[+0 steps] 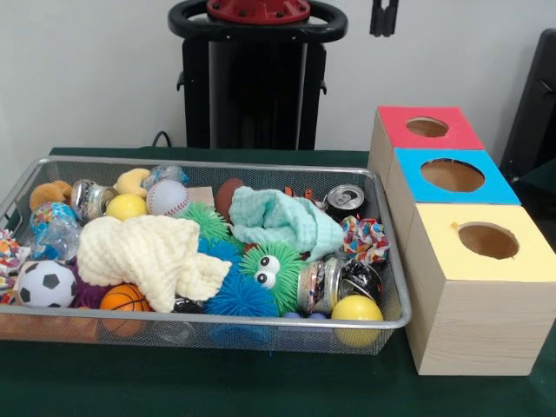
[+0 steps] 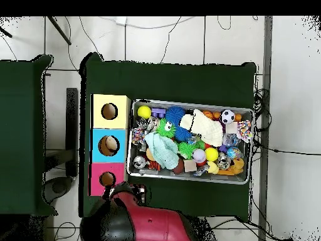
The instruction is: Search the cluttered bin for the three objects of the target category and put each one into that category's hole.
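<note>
Silver wire-mesh cluttered bin (image 1: 208, 326) on green-covered bench (image 1: 208, 387), heaped with balls, cloths, cans. Three wooden boxes (image 1: 473, 304) stand just beside it. Red arm (image 2: 153, 226) drawn back over the pedestal; gripper (image 2: 136, 191) beside the bin's robot-side rim, near the red-topped box; it is closed.

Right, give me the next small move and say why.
Probably bring the gripper forward over the basket: it hangs back by the pedestal, and the yellow cloth and pale green cloth hide part of what lies inside.
</note>
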